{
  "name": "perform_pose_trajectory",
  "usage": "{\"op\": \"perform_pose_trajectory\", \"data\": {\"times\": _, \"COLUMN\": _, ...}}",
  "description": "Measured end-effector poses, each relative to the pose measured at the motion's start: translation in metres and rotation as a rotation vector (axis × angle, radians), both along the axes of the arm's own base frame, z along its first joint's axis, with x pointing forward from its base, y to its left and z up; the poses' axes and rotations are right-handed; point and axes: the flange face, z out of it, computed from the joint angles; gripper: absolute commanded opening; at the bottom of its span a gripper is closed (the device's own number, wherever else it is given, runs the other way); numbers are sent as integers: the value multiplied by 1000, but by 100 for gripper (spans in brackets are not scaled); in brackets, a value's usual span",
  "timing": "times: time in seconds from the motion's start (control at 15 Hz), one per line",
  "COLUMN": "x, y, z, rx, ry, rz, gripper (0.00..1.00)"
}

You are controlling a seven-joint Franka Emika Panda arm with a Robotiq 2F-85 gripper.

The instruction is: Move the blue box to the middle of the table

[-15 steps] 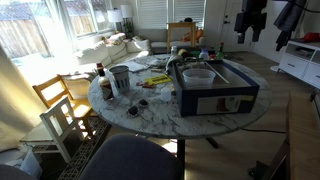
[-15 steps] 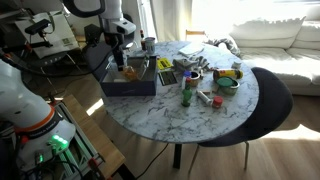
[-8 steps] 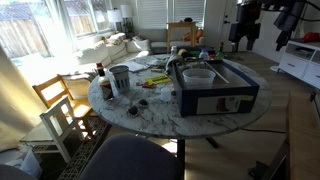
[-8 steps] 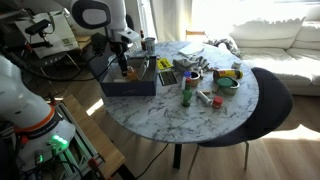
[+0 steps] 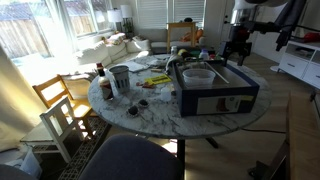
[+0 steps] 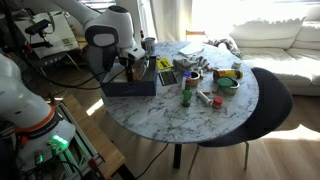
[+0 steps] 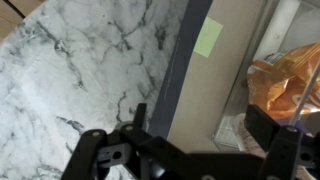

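Partly cropped, the tool [image 7: 190, 155] gapes over the blue box [image 7: 185, 70].

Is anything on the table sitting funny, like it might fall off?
The blue box looks a bit odd: it sits near the rim of the table, far from the middle, with a strip of tabletop between its outer side and the edge. Nothing looks spilled or broken, as far as these views show.
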Motion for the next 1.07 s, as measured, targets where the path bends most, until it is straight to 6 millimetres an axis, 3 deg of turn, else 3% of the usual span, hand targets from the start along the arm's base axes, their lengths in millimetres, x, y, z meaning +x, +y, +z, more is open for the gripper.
{"op": "perform_pose_trajectory", "data": {"times": 0.13, "x": 2, "y": -2, "z": -16, "rx": 0, "ry": 2, "rz": -22, "gripper": 100}}
{"op": "perform_pose_trajectory", "data": {"times": 0.2, "x": 3, "y": -3, "z": -24, "rx": -2, "ry": 3, "rz": -31, "gripper": 95}}
{"op": "perform_pose_trajectory", "data": {"times": 0.27, "x": 3, "y": -3, "z": -32, "rx": -1, "ry": 9, "rz": -39, "gripper": 74}}
{"op": "perform_pose_trajectory", "data": {"times": 0.47, "x": 5, "y": -2, "z": -51, "rx": -5, "ry": 21, "rz": -55, "gripper": 64}}
{"op": "perform_pose_trajectory", "data": {"times": 0.67, "x": 8, "y": -3, "z": -64, "rx": -11, "ry": 33, "rz": -59, "gripper": 39}}
{"op": "perform_pose_trajectory", "data": {"times": 1.0, "x": 13, "y": -3, "z": -63, "rx": -13, "ry": 30, "rz": -78, "gripper": 1}}
{"op": "perform_pose_trajectory", "data": {"times": 1.07, "x": 13, "y": -5, "z": -62, "rx": -13, "ry": 30, "rz": -84, "gripper": 0}}
